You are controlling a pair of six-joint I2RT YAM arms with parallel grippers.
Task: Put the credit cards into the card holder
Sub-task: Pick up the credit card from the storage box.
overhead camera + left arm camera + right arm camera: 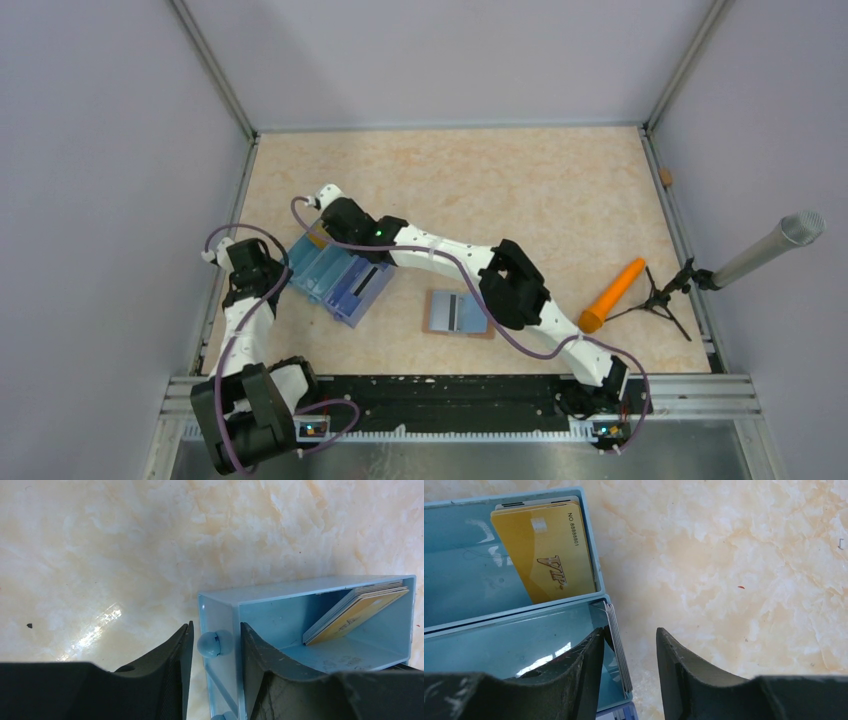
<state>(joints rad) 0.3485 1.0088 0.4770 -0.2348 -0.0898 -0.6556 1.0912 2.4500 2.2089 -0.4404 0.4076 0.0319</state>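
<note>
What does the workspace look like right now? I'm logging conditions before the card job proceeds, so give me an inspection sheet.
Surface: beige marbled tabletop, a few tiny specks.
Job's things: gold card leaning in the blue box; grey-edged card stack at the next compartment's end; striped blue card lying on the brown wallet.
Clutter: orange carrot at right.
Grippers: left gripper clamped across the box's wall; right gripper open, astride the stack.
Cables: purple cables looped along both arms.
Surroundings: grey walls, microphone on a tripod.
</note>
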